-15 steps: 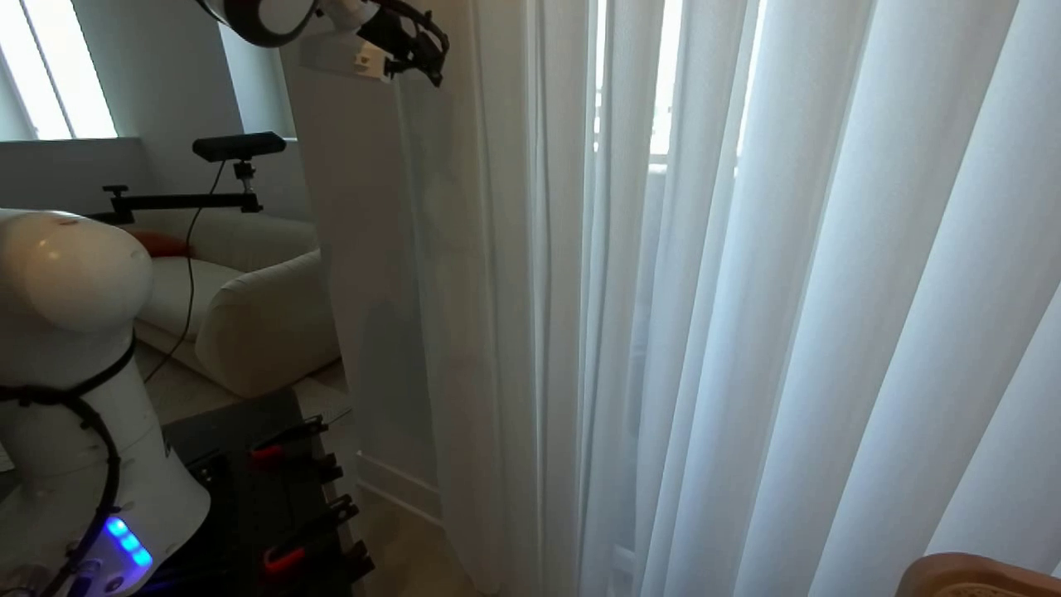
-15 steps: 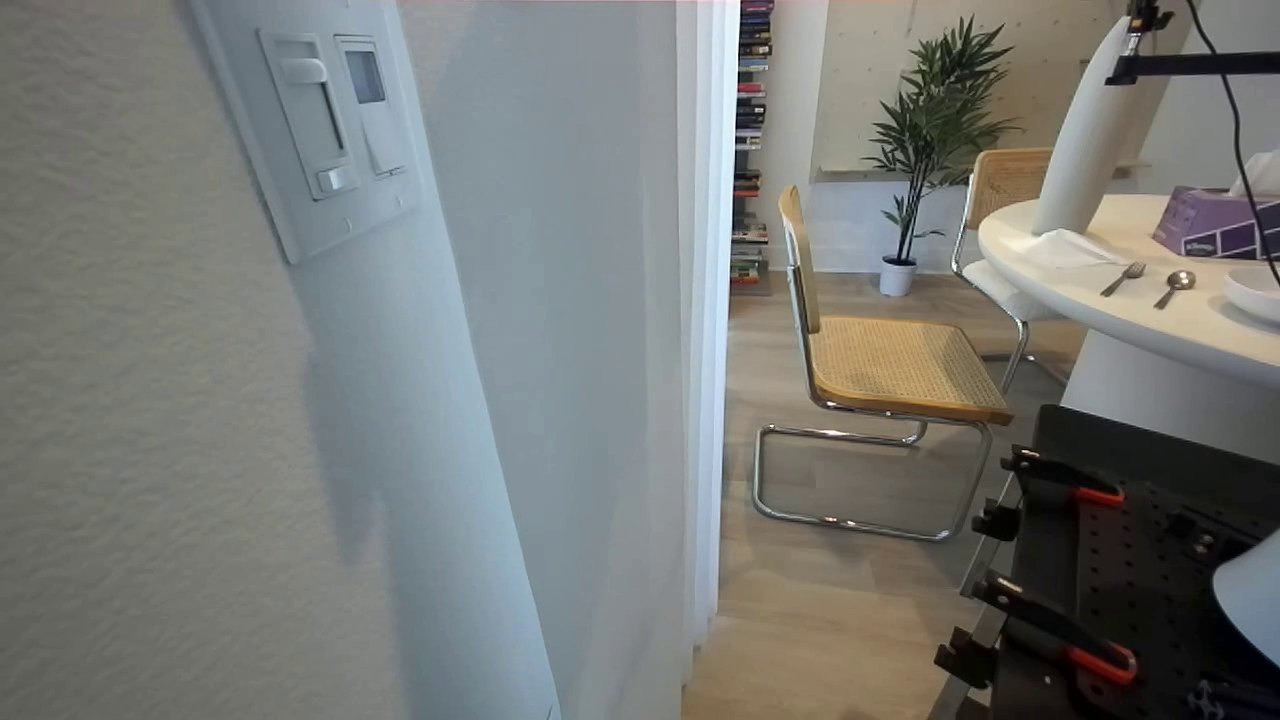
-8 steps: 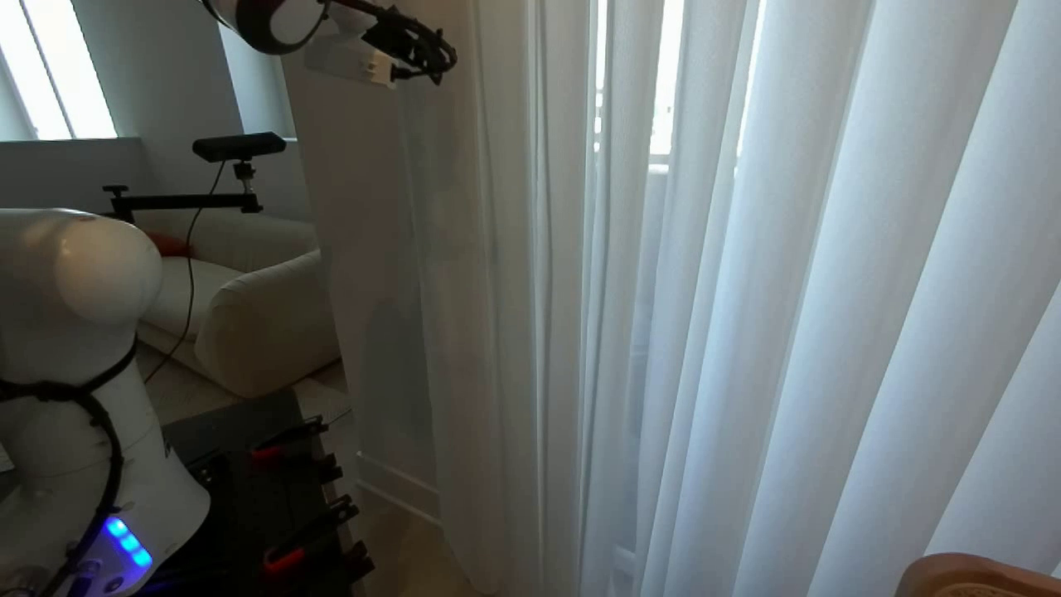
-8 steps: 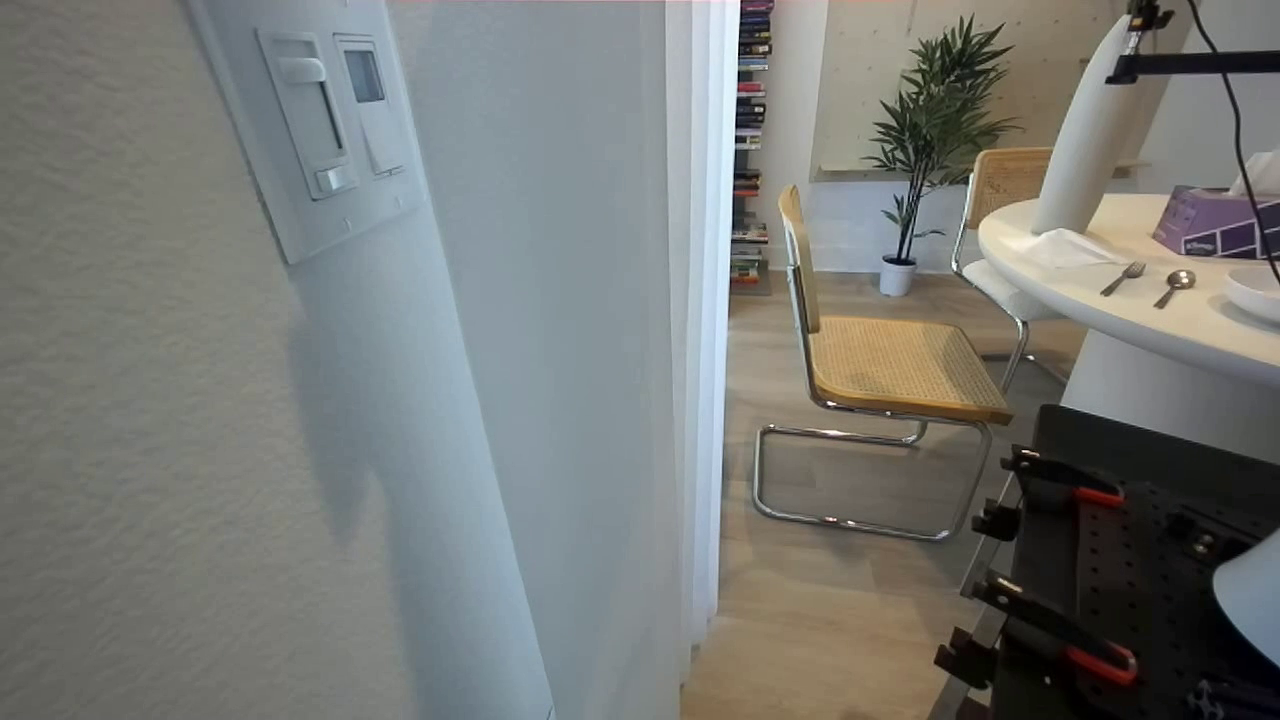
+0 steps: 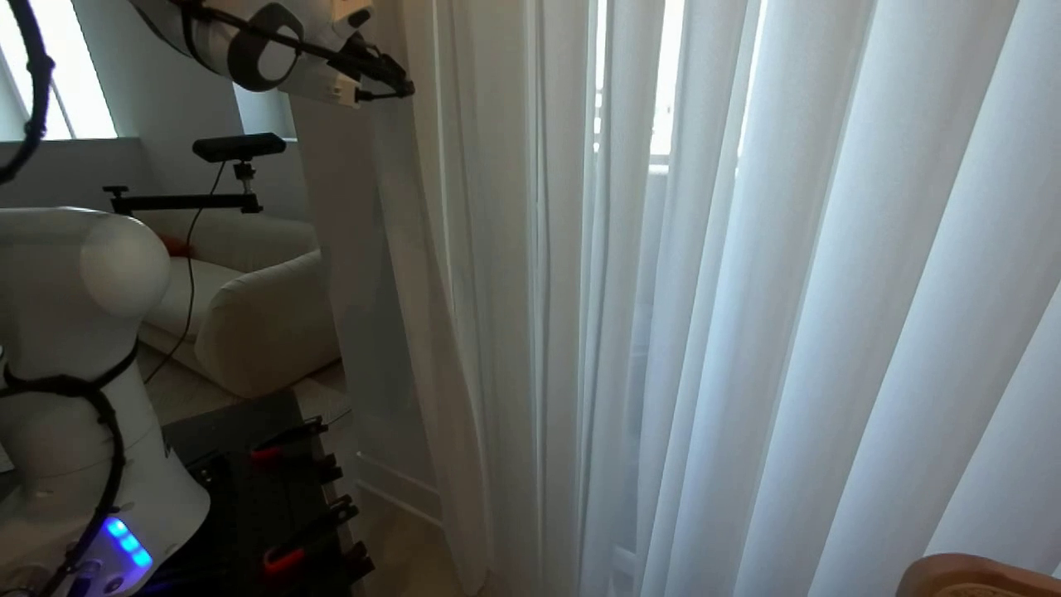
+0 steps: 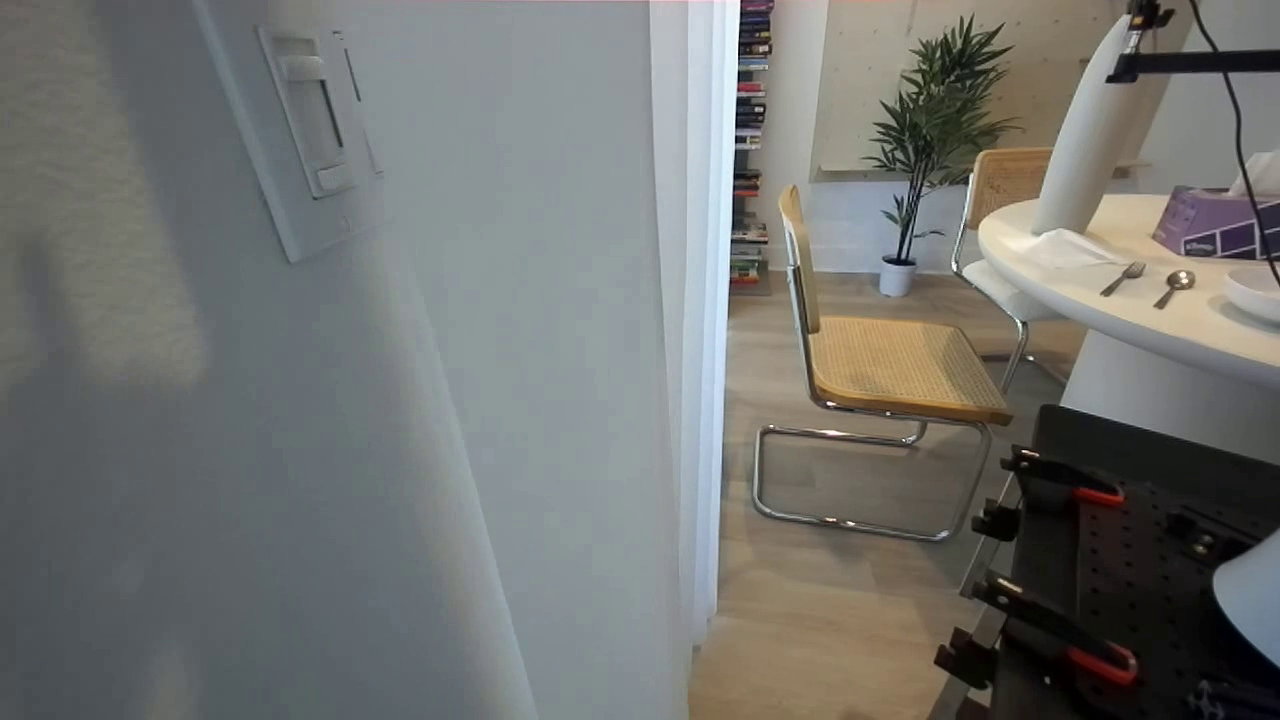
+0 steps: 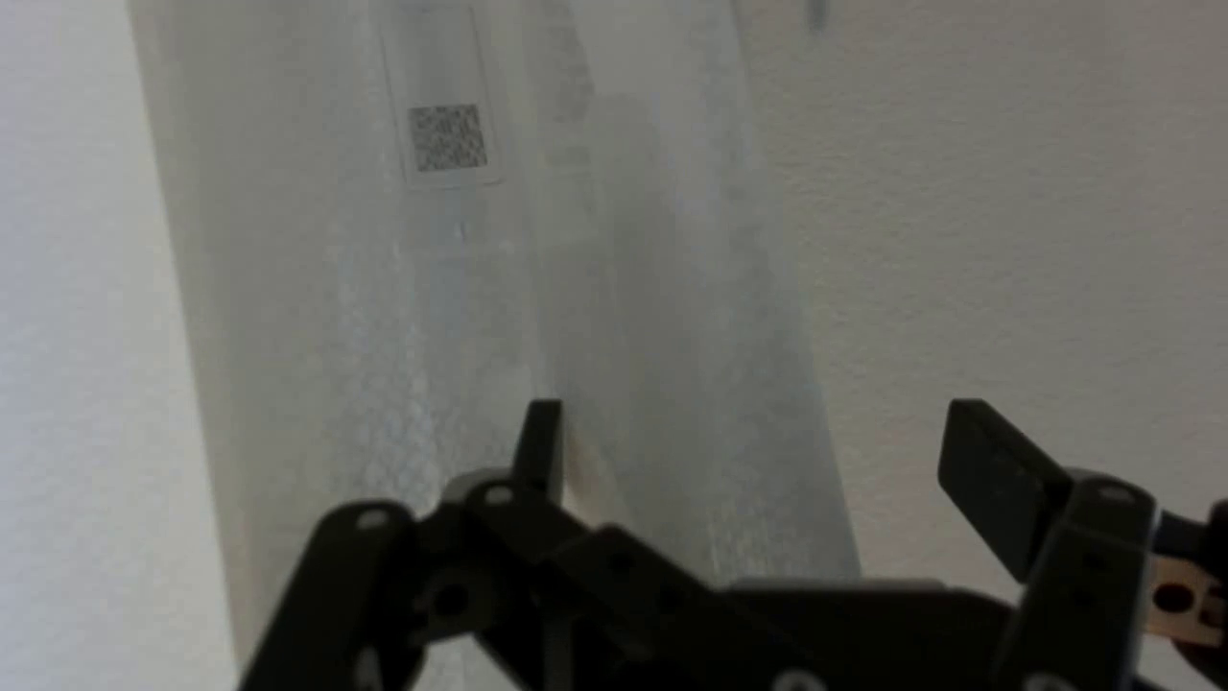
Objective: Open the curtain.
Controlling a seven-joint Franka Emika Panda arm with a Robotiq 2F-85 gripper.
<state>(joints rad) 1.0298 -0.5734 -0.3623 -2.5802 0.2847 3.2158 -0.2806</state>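
Presumably light, soft and limp, the curtain [image 5: 746,298] hangs in folds beside the arm [image 5: 120,274], its loose edge [image 7: 772,250], the likely place to pinch, showing between the claw's [image 7: 756,413] spread fingers.

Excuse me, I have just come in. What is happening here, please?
A robot arm is at the edge of a tall white curtain, its job being to open it. Its fingers stand wide apart, and in the wrist view the curtain's edge shows between them; whether they touch it I cannot tell. The curtain hangs in long folds across much of an exterior view, and seems not yet drawn aside.
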